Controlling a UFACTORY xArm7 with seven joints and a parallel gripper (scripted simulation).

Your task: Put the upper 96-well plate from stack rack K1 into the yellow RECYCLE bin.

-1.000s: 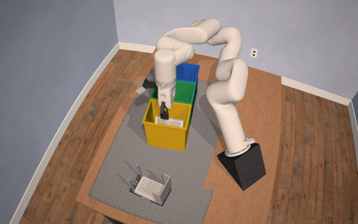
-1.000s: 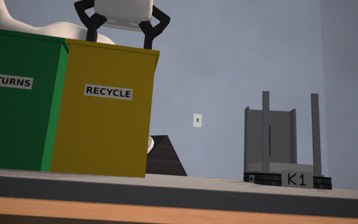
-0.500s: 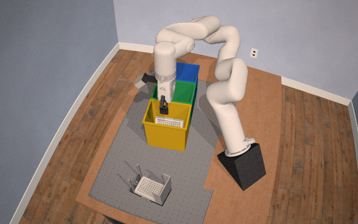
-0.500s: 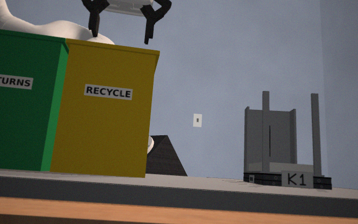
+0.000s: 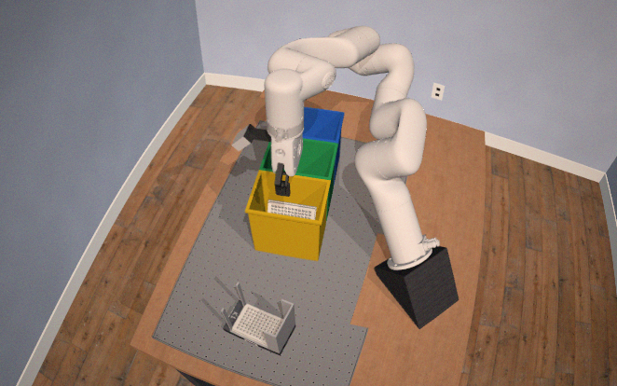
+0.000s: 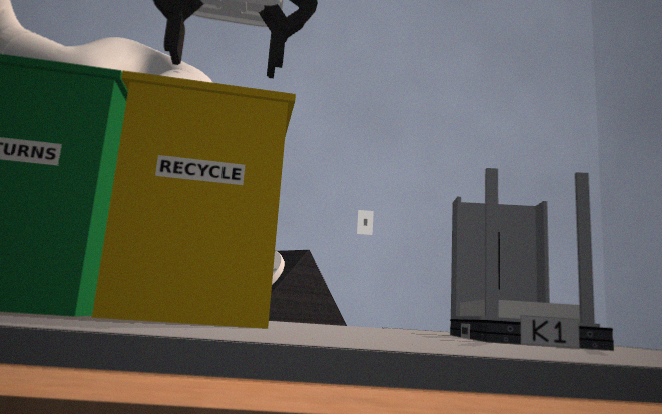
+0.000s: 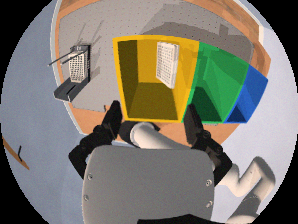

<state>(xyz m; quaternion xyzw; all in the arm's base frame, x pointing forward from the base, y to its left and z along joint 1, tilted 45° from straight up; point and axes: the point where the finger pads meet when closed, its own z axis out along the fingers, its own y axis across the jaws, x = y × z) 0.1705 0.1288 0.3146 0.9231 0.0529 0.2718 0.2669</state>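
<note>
My end effector (image 5: 282, 186) hangs over the mouth of the yellow bin (image 5: 284, 233), fingers spread to their full width and holding nothing. In the exterior view both fingers (image 6: 175, 42) stand above the rim of that bin, well apart from each other, with open air between them.

The plate (image 5: 292, 210) lies inside the yellow bin, below the rim. It leans on edge against the inside of the wall nearest the green bin, tilted rather than flat. The wrist view shows the same plate (image 7: 166, 63) resting against one wall, its grid of wells visible.

The yellow bin carries the sign RECYCLE (image 6: 200, 170) on its short wall. The green bin (image 5: 322, 160) touches it on one side, and the blue bin (image 5: 326, 123) touches the green one beyond. All three stand upright in a row on the grey mat (image 5: 205, 289) of the tabletop (image 5: 447, 196).

Rack K1 (image 5: 288, 322) stands well apart from the bins, near the mat's other end. One plate (image 5: 253, 323) sits low in it, flat between the posts. The label K1 (image 6: 549, 331) shows on the rack's base.
</note>
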